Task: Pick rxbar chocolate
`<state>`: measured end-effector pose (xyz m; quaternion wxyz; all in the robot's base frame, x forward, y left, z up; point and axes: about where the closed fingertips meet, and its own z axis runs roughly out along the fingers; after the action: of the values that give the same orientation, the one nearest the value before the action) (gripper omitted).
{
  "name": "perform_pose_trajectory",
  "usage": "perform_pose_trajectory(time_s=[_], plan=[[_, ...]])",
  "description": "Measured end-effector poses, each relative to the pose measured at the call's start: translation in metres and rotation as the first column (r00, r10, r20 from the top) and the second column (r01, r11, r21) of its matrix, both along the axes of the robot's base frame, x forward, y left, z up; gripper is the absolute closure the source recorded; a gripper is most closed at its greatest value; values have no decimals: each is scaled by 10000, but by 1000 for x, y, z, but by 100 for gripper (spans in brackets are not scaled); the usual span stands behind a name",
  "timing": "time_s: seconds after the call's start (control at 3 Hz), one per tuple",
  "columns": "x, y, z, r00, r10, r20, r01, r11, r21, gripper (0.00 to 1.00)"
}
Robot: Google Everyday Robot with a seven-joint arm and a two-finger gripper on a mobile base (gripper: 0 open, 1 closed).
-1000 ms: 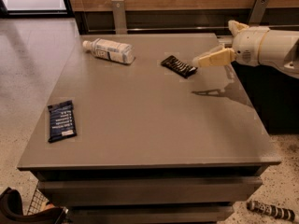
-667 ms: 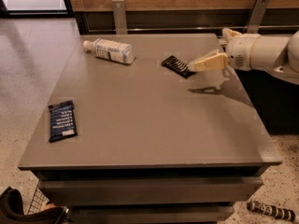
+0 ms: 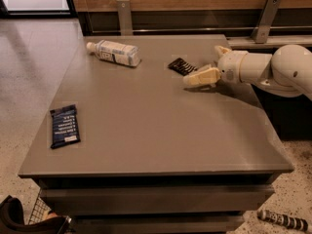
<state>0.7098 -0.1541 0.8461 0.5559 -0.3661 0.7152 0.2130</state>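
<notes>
While the cream-coloured claw (image 3: 196, 77) is held low over the grey desk (image 3: 156, 135), just right of the small black-brown rxbar chocolate (image 3: 182, 66), it is fully open. The bar is laid flat, apparently ungripped. A white plastic bottle (image 3: 114, 52) is laid sideways left of the bar; a dark blue bar wrapper (image 3: 64, 126) is placed farther left and nearer.

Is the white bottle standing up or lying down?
The bottle lies on its side, cap leftward; the gripper is beside the rxbar chocolate.
</notes>
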Motion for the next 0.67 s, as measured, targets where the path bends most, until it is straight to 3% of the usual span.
perform_pose_trajectory(time_s=[0.67], plan=[[11, 30, -35, 9955, 663, -675, -655, 9978, 141, 3]])
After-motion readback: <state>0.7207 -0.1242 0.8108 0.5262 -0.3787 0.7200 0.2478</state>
